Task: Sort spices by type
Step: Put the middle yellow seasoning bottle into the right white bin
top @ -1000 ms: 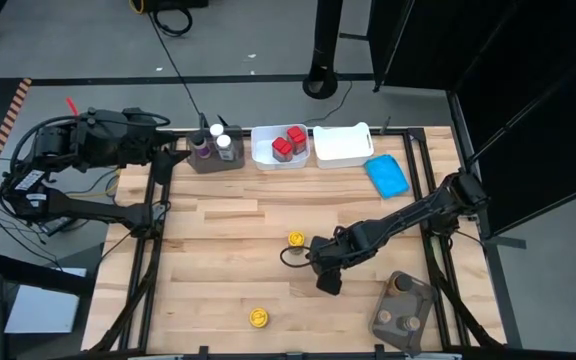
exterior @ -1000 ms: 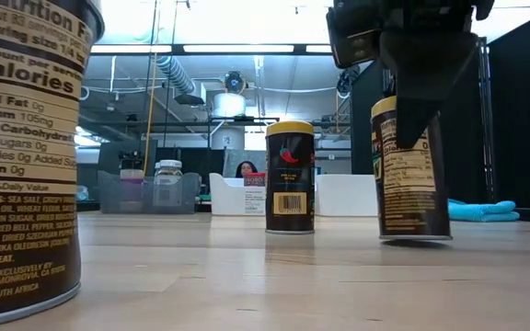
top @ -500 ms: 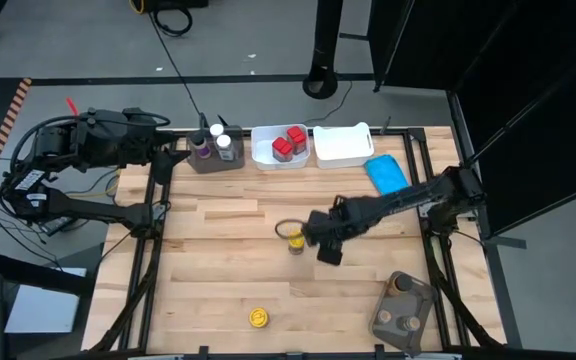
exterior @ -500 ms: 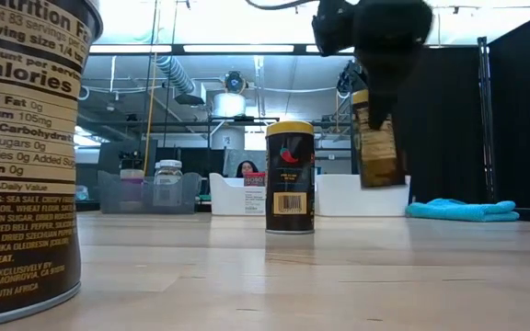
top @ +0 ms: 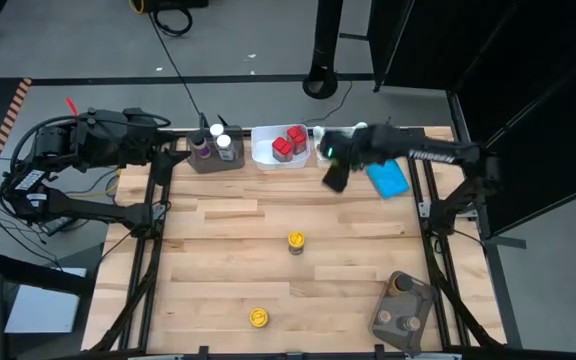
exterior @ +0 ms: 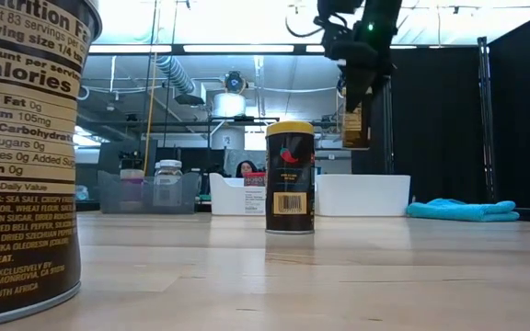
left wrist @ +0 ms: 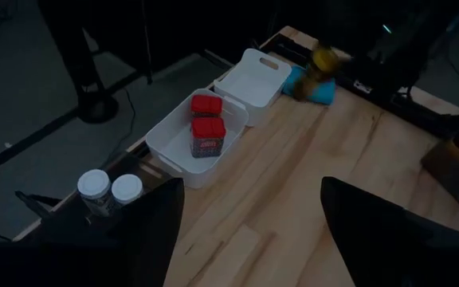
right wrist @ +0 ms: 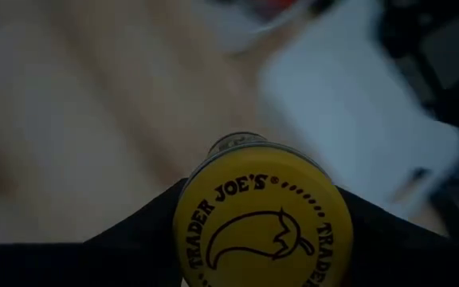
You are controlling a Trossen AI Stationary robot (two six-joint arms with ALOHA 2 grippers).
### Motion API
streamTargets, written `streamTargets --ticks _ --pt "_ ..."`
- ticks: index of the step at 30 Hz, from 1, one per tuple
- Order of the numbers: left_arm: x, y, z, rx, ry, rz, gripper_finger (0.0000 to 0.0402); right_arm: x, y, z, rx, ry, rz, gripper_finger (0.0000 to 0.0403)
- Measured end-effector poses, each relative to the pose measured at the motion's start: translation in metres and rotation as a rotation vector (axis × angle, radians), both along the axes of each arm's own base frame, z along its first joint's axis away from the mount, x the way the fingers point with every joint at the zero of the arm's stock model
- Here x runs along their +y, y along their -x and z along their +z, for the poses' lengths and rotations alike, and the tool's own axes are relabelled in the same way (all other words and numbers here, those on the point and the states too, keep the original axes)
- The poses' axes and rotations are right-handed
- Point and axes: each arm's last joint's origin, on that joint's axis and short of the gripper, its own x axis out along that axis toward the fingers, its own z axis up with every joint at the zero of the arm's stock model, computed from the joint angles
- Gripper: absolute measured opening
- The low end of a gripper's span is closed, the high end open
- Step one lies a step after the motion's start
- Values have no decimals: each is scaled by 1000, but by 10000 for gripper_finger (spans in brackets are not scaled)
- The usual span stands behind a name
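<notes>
My right gripper (top: 333, 170) is shut on a spice jar with a yellow lid (right wrist: 253, 227) and hovers at the table's far side. It is beside an empty white tub (top: 346, 146). In the low view the jar (exterior: 357, 124) hangs high above the table. Two more yellow-lidded jars (top: 295, 241) (top: 258, 318) stand on their bases on the wood. Red-capped jars (left wrist: 205, 135) sit in another white tub (top: 268, 152), and white-capped jars (left wrist: 110, 190) stand in a grey bin. My left gripper (left wrist: 249, 239) waits open at the far left. My right gripper pinches the jar at its upper end, one finger (right wrist: 146, 231) on either side just under the yellow lid (right wrist: 253, 199). The fingers come from above, pointing down. The jar hangs below them, close to upright and lifted clear of the table.
A blue cloth (top: 387, 176) lies to the right of the empty tub. A grey bin (top: 403, 310) with dark-capped jars sits at the near right corner. Bare wood stretches across the middle of the table. A person shows beyond the far edge in the low view.
My right gripper has lifted the yellow-lidded jar off the wood near the table's middle. It has carried the jar up and toward the far edge, ending beside the empty white tub. The other jars have stayed where they stood.
</notes>
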Motion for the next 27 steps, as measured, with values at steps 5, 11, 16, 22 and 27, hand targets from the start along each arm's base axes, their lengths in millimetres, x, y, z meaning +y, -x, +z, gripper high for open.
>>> streamTargets --ticks 5,11,16,22,27 --pt "0 0 0 2 -3 -2 301 -52 25 8 -36 41 -162 236" --pt "0 0 0 -2 -3 -1 301 -100 44 1 -20 65 -255 236" --pt "1 -5 3 -39 -3 3 301 -131 54 -10 -33 41 -323 236" --pt "3 -13 6 -67 -15 15 301 -150 45 -33 -30 1 -363 236" --pt "5 -20 6 -71 -17 18 301 -163 38 -60 20 -35 -414 236"
